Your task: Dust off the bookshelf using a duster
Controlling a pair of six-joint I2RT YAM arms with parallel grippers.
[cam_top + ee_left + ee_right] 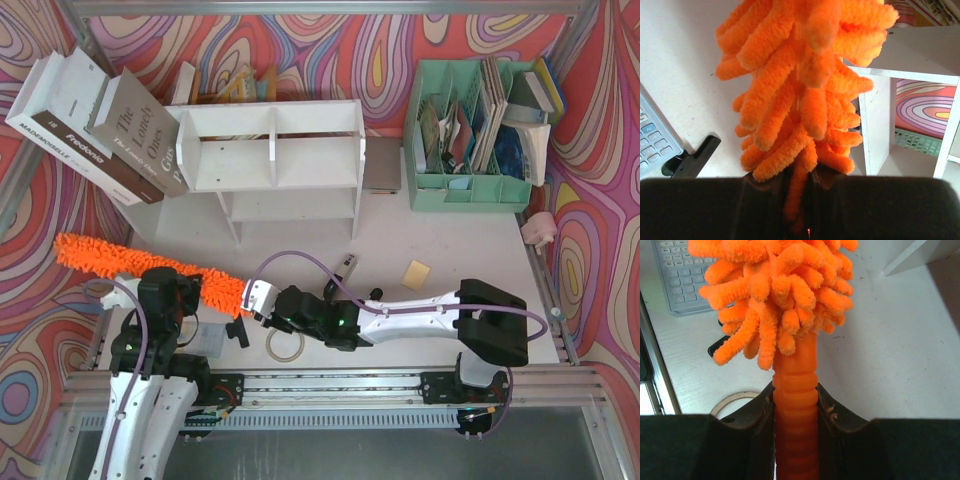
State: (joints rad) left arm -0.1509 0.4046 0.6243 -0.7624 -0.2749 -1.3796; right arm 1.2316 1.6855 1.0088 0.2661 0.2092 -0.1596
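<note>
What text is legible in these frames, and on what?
"MADEMOISELLE": white spine of the leftmost book.
"18", "Fredonia": brown spine beside it.
"The Lonely Ones": cover of the grey book.
Keys on the calculator: too blurred to read.
Papers in the green organiser: too small to read.

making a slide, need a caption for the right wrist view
Right end effector clamped on the ribbed orange handle of the duster, just below its fluffy head.
</note>
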